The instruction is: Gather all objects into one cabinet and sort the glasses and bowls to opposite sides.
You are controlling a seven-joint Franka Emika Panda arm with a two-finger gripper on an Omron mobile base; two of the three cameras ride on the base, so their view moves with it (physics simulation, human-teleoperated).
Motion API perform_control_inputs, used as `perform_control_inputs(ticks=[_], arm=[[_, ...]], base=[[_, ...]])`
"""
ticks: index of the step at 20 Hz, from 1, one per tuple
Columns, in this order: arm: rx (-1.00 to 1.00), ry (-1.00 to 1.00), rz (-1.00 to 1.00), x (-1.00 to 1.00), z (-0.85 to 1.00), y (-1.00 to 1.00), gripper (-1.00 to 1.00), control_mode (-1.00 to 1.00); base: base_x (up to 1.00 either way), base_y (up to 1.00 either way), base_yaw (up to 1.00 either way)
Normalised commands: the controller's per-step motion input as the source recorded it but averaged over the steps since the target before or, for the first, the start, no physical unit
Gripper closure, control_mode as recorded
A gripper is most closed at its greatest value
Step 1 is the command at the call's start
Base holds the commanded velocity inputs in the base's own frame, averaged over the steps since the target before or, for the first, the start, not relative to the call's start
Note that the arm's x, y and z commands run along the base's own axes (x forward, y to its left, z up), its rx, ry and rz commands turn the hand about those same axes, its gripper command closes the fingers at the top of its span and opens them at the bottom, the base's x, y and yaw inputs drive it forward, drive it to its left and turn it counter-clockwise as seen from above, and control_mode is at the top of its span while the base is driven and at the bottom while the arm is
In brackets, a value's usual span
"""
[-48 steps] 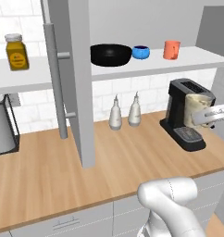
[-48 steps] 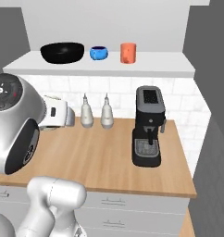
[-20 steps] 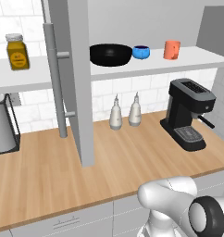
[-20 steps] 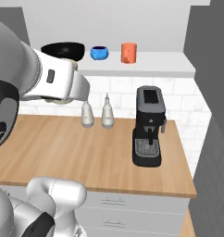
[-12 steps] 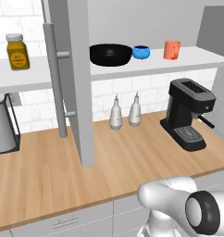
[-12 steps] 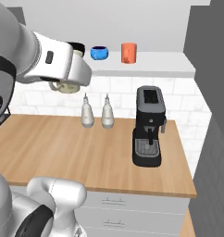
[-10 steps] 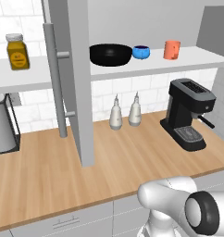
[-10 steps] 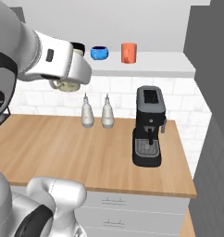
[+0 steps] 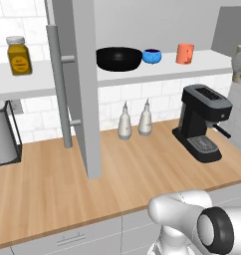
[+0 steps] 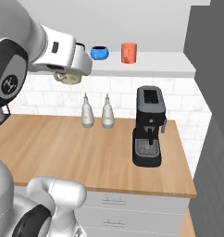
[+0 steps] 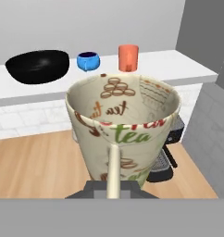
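The gripper was shut on the beige cup, pinching it by the handle, so the cup stood upright before the hand camera with its mouth open and empty. In the right base view the cup hung under the hand above the counter, near the shelf's front edge and to the left of the blue bowl. On the shelf, inside the open cabinet, the black bowl, blue bowl and orange cup stood in a row, each apart from its neighbour, with the bowls to the left and the cup to the right. The step in hand seemed to be setting the beige cup down with the orange one, on the side away from the bowls. To do that well, the arm would need to keep the cup level, carry it rightward clear of the coffee machine below, and come in over the shelf's edge high enough that the base did not catch. The bare stretch of shelf to the right of the orange cup looked the safest landing; squeezing between it and the blue bowl risked a knock. The jaws should part only once the base sat flat.
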Motion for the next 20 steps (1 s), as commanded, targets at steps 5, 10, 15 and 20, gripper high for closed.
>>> perform_control_inputs(ticks=[5,10,15,20], arm=[[-0.04,0.00,0.00,0.42,-0.32,0.09,1.00,-1.00],[-0.04,-0.05,0.00,0.41,-0.46,0.04,1.00,-1.00],[0.00,-0.07,0.00,0.47,-0.03,0.05,1.00,-1.00],[0.00,-0.02,0.00,0.56,0.00,0.03,1.00,-1.00]], base=[[0.00,0.00,0.00],[0.00,0.00,0.00],[0.00,0.00,0.00],[0.00,0.00,0.00]])
